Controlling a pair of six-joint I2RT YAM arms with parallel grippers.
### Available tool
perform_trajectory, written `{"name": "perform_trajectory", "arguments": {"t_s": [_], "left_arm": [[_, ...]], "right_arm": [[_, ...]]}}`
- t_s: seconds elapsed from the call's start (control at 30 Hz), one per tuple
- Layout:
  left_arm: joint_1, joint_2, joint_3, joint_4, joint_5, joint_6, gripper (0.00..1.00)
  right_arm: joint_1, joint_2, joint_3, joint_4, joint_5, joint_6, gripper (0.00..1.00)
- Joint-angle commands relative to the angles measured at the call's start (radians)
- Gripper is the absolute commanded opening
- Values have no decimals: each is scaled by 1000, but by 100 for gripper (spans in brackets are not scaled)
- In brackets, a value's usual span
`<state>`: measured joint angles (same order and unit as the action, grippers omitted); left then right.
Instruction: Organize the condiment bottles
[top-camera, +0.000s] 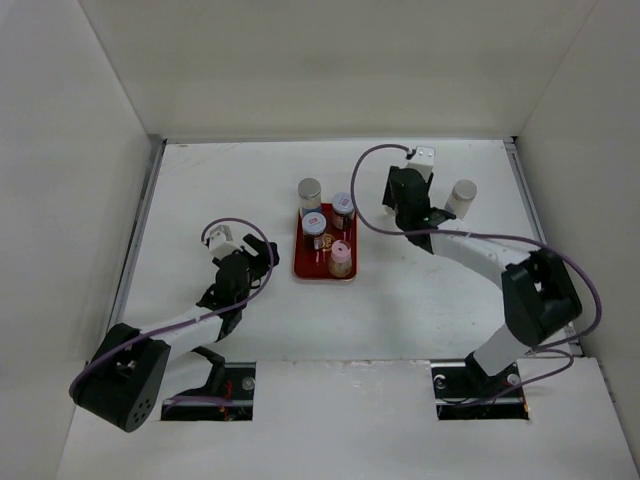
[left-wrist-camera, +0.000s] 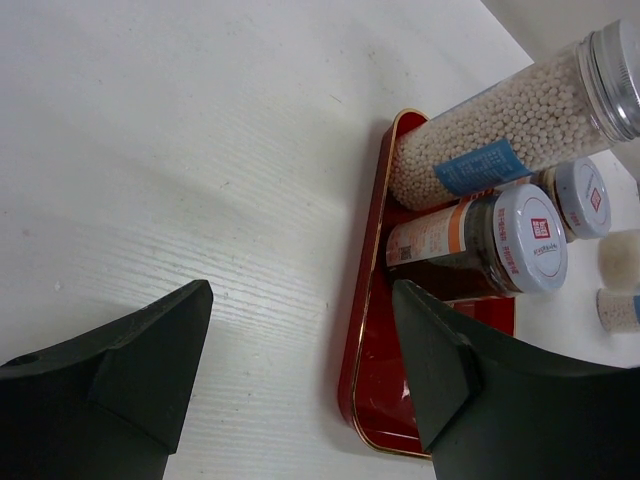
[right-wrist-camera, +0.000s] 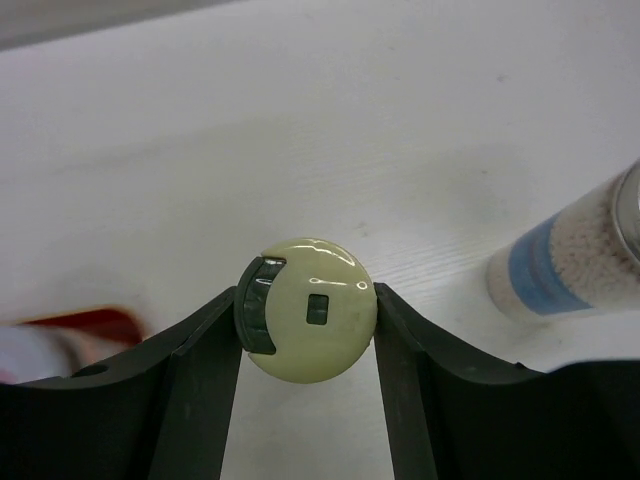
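- Yellow-capped bottle (right-wrist-camera: 310, 308) sits clamped between the right gripper's (top-camera: 408, 203) fingers (right-wrist-camera: 200, 345), which press its cap from both sides. It is right of centre in the overhead view, apart from the red tray (top-camera: 304, 266). Whether its base touches the table (top-camera: 200, 180) cannot be told.
- Grey-capped bottle (top-camera: 462, 195), blue-banded and filled with white beads, stands on the table just right of that gripper. It shows at the right edge of the right wrist view.
- Second grey-capped bottle (top-camera: 310, 192) stands at the tray's far end, upper centre of the overhead view.
- White-lidded jar (top-camera: 314, 225) and second jar (top-camera: 343, 207) stand upright on the tray just below it in frame.
- Pink-capped bottle (top-camera: 341, 258) stands at the tray's lower right corner in the overhead view.
- Left gripper (left-wrist-camera: 300, 295), jaws spread wide and holding nothing, hangs over bare table left of the tray. Its wrist view shows the tray's gold-edged rim at lower right.
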<state>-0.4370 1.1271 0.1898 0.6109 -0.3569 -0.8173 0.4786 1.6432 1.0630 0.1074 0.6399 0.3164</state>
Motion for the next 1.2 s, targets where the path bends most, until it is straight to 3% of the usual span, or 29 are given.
{"name": "perform_trajectory", "arguments": {"t_s": [0.0,0.63,1.17], "left_arm": [[5,-12,5,55,-4,-6,71],[14,-67,-10,46,-10,-6,71],[21,-56,-16,52,-7,-16,71]], "right_arm": [[115,-137,-3,106,-14,-22,47],[522,-126,118,23,-45,-31,48],[574,148,150,44,-89,16,48]]}}
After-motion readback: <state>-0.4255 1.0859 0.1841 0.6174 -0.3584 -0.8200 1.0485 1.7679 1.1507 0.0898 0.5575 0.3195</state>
